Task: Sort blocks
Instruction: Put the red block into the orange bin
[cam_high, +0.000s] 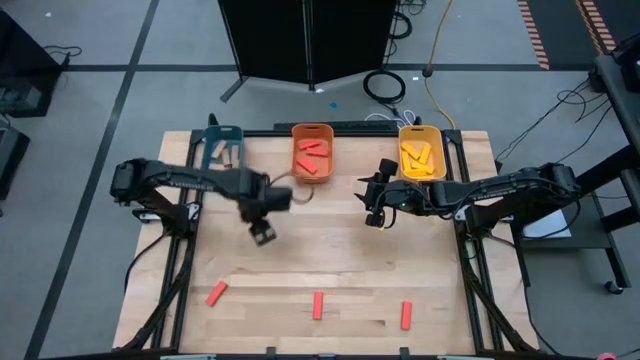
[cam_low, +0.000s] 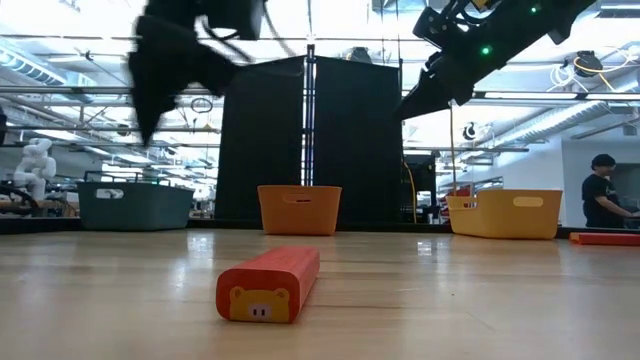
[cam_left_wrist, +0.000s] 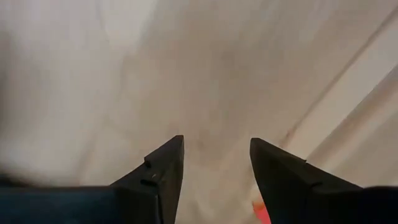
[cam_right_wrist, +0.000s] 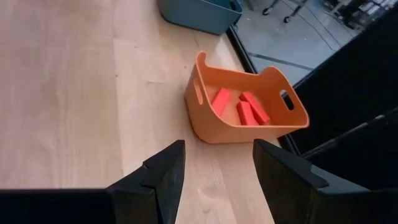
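Table: a light wooden table (cam_high: 340, 270) made of long planks, set on a dark frame, with grey floor all round it
Room: a tall black cabinet (cam_high: 305, 40) stands behind the table; cables trail over the floor near it; in the low view a big hall with ceiling lights lies beyond, and a person (cam_low: 603, 192) stands at the far right
Bins: three, in a row along the back edge; a teal bin (cam_high: 222, 145), an orange bin (cam_high: 312, 152) and a yellow bin (cam_high: 421, 152)
Red blocks on the table: three, spread along the front edge well apart from each other; one to the left (cam_high: 217, 293), one in the middle (cam_high: 318, 305), one to the right (cam_high: 407, 315); the low view shows one close up with a small pig face on its end (cam_low: 270, 285)
Red blocks in the orange bin: three
Yellow blocks in the yellow bin: several (cam_high: 421, 158), piled too close to count
Tan blocks in the teal bin: a few (cam_high: 222, 152), count unclear
Left claw: (cam_high: 263, 233) hangs above bare table in front of the teal and orange bins, fingers spread with nothing between them
Right claw: (cam_high: 374, 215) hangs between the orange and yellow bins, a little in front of them, fingers spread and empty; its wrist view looks onto the orange bin
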